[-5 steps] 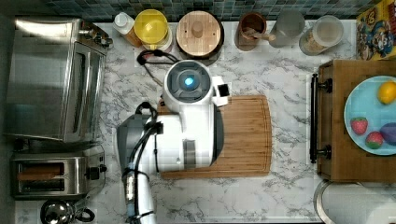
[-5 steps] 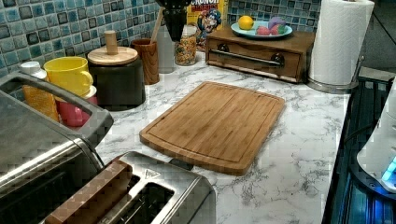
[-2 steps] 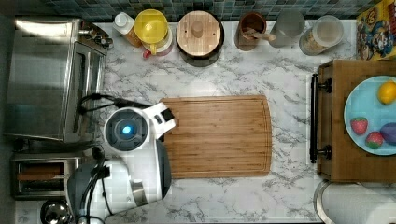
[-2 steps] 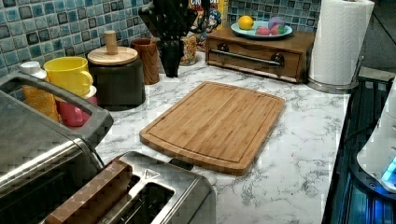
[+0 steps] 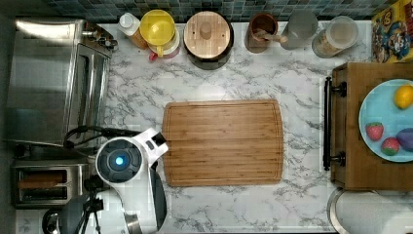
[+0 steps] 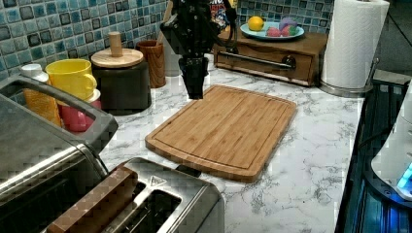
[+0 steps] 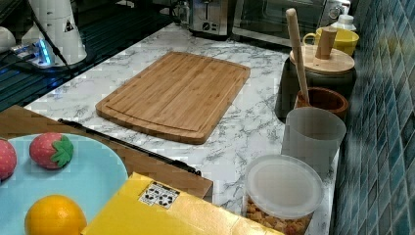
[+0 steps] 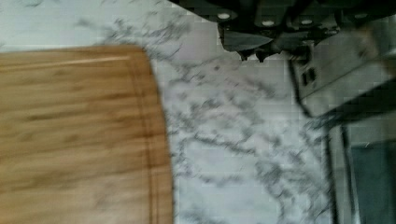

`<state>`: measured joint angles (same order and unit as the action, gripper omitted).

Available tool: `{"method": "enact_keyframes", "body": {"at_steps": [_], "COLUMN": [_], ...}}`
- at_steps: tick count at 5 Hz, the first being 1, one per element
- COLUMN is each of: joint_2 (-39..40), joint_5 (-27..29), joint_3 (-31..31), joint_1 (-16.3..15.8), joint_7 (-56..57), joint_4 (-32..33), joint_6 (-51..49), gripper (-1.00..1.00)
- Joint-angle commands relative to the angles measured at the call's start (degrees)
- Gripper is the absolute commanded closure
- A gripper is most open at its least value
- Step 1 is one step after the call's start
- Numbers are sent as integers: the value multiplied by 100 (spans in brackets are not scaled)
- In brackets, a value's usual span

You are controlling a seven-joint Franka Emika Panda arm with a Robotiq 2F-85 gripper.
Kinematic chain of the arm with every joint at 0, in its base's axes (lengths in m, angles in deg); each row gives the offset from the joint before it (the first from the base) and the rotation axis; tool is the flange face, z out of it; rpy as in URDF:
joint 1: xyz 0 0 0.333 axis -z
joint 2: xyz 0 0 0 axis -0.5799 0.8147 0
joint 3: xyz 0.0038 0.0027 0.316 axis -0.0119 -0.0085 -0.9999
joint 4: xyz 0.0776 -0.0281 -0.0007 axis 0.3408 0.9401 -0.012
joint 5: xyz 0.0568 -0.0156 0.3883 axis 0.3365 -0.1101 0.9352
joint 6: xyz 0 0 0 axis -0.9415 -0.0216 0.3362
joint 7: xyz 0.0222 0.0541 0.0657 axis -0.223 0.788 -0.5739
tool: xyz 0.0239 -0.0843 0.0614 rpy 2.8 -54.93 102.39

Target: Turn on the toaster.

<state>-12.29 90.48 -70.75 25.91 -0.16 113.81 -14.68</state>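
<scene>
The toaster (image 5: 46, 187) stands at the top view's lower left, steel, with a brown slice in one slot. It fills the near foreground of the left view (image 6: 165, 201), stands far back in the right view (image 7: 210, 17), and its side shows in the wrist view (image 8: 336, 65). My arm's white wrist (image 5: 119, 161) hovers just beside the toaster, between it and the cutting board (image 5: 223, 142). My gripper (image 6: 194, 94) points straight down over the marble next to the board's edge nearest the toaster, shut and holding nothing. Its dark fingertips (image 8: 243, 55) show in the wrist view, apart from the toaster.
A large toaster oven (image 5: 53, 83) sits right beside the toaster. A yellow mug (image 5: 158, 27), a lidded black pot (image 5: 207, 34) and jars line the tiled wall. A wooden drawer box (image 5: 355, 131) carries a fruit plate. A paper towel roll (image 6: 352, 41) stands near the stove.
My arm has swung off the cutting board toward the top view's lower left, close to the toaster. In the left view the gripper has come lower and nearer.
</scene>
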Motion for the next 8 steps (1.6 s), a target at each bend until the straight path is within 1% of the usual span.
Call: {"method": "enact_keyframes", "body": {"at_steps": [1, 2, 3, 4, 5, 6, 7, 8], "joint_2": [-547, -651, -608, -578, -361, 0, 168, 295], "joint_5": [469, 536, 693, 809, 628, 266, 127, 74], "joint_3": [-268, -181, -493, -535, -716, -794, -916, -986], "joint_1": [-567, -995, -800, -871, -880, -872, -706, -609], "joint_7": [644, 556, 540, 472, 185, -283, -514, -720], "joint_4": [175, 364, 262, 233, 80, -76, -195, -255], "joint_6": [128, 440, 482, 614, 701, 908, 1075, 1223], "gripper": [100, 100, 100, 100, 100, 100, 100, 100]}}
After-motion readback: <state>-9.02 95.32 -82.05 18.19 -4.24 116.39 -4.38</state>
